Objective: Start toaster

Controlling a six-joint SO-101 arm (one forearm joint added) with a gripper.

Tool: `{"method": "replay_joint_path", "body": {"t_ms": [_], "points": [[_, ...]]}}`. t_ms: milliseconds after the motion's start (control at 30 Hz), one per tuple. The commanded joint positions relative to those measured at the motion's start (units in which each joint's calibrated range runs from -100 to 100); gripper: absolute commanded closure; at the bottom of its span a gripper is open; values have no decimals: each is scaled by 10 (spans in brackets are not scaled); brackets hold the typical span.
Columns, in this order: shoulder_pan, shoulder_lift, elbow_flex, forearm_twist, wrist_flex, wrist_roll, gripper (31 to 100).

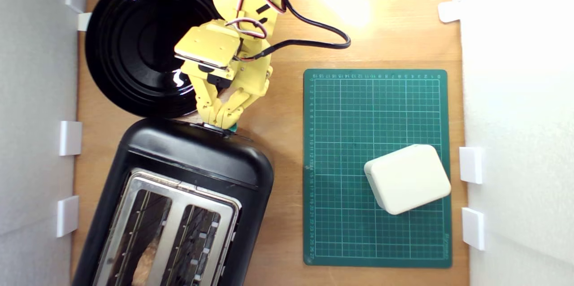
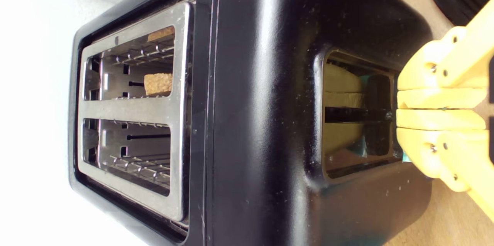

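Exterior view, left to right. White clips [image 1: 70, 137] line the left edge of the wooden table [image 1: 287, 151], against a grey wall. A black plate [image 1: 139, 41] lies at upper left; its lower rim comes right up to the toaster [image 1: 188, 160], which fills the lower left and runs off the bottom edge. The toaster's metal top [image 1: 177, 196] shows two slots; something brown shows in the slot on the exterior view's left [image 1: 143, 268].

The yellow arm [image 1: 237, 12] comes in from the top edge, overhanging the plate's right side, with a black cable [image 1: 314, 30] looping out to its right. The gripper [image 1: 223, 123] points down at the toaster's upper end face, fingers pressed together with no gap, tips at the lever recess. A sliver of the green knob [image 1: 234, 129] shows just beside the tips. In the wrist view the closed fingers [image 2: 440, 118] sit at the recess [image 2: 359, 115], in line with the lever slot.

Bare table lies between toaster and green mat [image 1: 376, 97]. A cream box [image 1: 407, 178] rests on the mat's lower right part, well apart from the arm. More white clips [image 1: 471, 165] sit along the right edge by a white wall.
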Motion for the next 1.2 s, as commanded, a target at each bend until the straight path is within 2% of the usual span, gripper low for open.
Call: {"method": "replay_joint_path", "body": {"t_ms": [0, 533, 900, 1167], "points": [[11, 13, 18, 0, -2, 1, 989], [4, 69, 21, -2, -1, -14, 989], [-5, 154, 21, -1, -3, -24, 989], [-5, 184, 76, -1, -83, -22, 989]]}}
